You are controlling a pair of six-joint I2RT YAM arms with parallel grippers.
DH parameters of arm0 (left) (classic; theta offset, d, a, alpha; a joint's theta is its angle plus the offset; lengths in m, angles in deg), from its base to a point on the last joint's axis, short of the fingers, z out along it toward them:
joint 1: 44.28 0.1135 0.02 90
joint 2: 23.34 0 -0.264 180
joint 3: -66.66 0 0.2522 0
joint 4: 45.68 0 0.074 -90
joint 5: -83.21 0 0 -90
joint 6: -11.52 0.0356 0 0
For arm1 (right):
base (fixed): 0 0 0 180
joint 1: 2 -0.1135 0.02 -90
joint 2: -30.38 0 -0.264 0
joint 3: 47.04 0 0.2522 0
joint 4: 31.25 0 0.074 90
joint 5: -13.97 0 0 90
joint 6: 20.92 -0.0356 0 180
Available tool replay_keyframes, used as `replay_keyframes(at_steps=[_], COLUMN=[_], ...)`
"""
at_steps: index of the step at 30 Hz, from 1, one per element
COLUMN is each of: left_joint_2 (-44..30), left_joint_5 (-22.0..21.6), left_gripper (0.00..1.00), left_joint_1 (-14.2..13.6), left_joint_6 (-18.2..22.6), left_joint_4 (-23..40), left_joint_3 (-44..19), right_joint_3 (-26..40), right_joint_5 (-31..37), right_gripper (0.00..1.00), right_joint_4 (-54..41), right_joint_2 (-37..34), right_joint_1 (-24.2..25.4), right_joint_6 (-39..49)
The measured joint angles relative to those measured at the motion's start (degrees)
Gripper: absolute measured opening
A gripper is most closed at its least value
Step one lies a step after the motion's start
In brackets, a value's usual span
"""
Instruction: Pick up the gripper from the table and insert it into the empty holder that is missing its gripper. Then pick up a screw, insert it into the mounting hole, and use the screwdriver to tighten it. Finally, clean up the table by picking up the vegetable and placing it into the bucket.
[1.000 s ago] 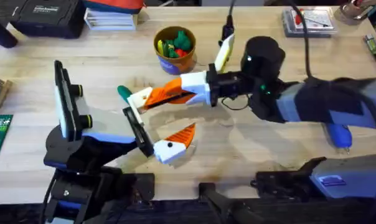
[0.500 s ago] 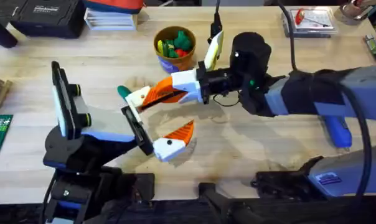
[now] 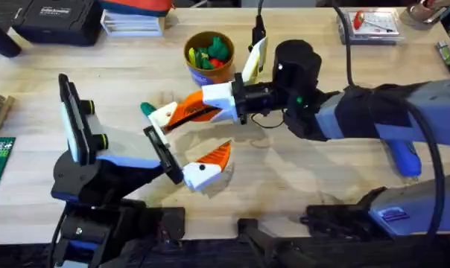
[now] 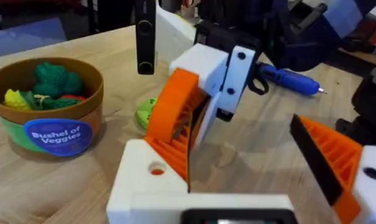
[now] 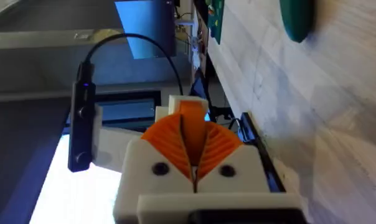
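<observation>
a: none of the three jobs looks finished to me. how far along do you make it?

b: early, i'd say. the right end effector [image 3: 182, 112] is clamped on the white gripper [image 3: 164, 116] and holds it off the table [image 3: 299, 186], close to the top of the black holder [image 3: 159, 149] on the left arm. i cannot tell whether it has started into the holder.

a: and the left end effector [image 3: 188, 141]?

b: spread wide and carrying nothing, with the held gripper and the holder on one side and an orange-and-white finger [image 3: 207, 167] on the other.

a: so at least the screw and the tightening are left.

b: i judge so. i can't make out a screw. the blue screwdriver [image 3: 405, 161] lies on the table toward the right edge, partly under the right arm, with nothing gripping it.

a: and the clean-up?

b: not done. the dark green vegetable [image 3: 147, 110] lies on the table left of the middle, just beside the held gripper and well apart from the bucket [image 3: 208, 68].

a: what's in the bucket?

b: it stands upright near the far edge, about the middle. inside are a knobbly green toy [image 4: 51, 78], something yellow [image 4: 12, 98] and a bit of red. there's room on top.
</observation>
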Motion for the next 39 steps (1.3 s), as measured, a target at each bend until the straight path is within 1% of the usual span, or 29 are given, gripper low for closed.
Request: replay_keyframes(at_steps=[5, 10, 16, 19, 23, 24, 26, 29, 32, 33, 36, 37, 38, 39], left_joint_2=[0.0, 0.0, 0.0, 0.0, 0.0, 0.0, 0.0, 0.02, 0.0, 0.0, 0.0, 0.0, 0.02, 0.0], left_joint_5=[-0.59, -0.87, -0.34, -0.08, 1.85, 2.09, 2.37, 2.44, 2.9, 3.77, 4.85, 5.56, 5.72, 5.8], left_gripper=[0.986, 0.986, 0.986, 0.986, 0.986, 0.987, 0.987, 0.987, 0.987, 0.987, 0.987, 0.986, 0.986, 0.986], left_joint_1=[0.23, 0.23, 0.21, 0.21, -0.31, -0.54, -0.55, -0.55, -0.55, -0.62, -0.99, -0.99, -0.99, -0.99], left_joint_6=[-0.34, -0.37, -0.35, -0.32, -0.09, 0.06, 0.34, 1.15, 1.43, 1.4, 1.4, 1.4, 1.4, 1.4], left_joint_4=[-0.02, -0.04, -0.04, -0.04, 0.02, 0.02, 0.02, -0.09, -0.11, 0.13, 0.2, 0.22, 0.22, 0.22], left_joint_3=[0.01, 0.02, 0.0, 0.0, 0.0, 0.0, 0.0, 0.0, 0.0, 0.0, 0.0, 0.0, 0.0, 0.0], right_joint_3=[0.1, 0.15, 0.2, 0.2, 0.22, 0.22, 0.22, 0.22, 0.22, 0.22, 0.24, 0.24, 0.24, 0.24], right_joint_5=[1.83, 2.28, 2.33, 2.31, 2.33, 2.31, 2.25, 1.54, 0.01, -1.33, -2.24, -3.04, -3.12, -3.18], right_gripper=[0.007, 0.007, 0.076, 0.153, 0.19, 0.214, 0.309, 0.489, 0.574, 0.616, 0.642, 0.714, 0.762, 0.843], right_joint_4=[-0.11, -0.15, -0.4, -0.66, -0.86, -0.81, -0.81, -0.85, -0.9, -0.57, -0.39, -0.4, -0.39, -0.39], right_joint_2=[0.01, 0.0, 0.0, 0.0, 0.0, 0.0, -0.03, -0.76, -1.47, -1.55, -1.55, -1.55, -1.55, -1.55], right_joint_1=[-0.66, -0.78, -0.62, -0.47, -0.47, -0.45, -0.39, -0.15, 0.5, 1.41, 2.38, 3.74, 4.06, 4.38], right_joint_6=[0.0, 0.0, 0.46, 0.48, 0.48, 0.54, 0.84, 1.29, 1.43, 1.53, 1.53, 1.51, 1.53, 1.5])
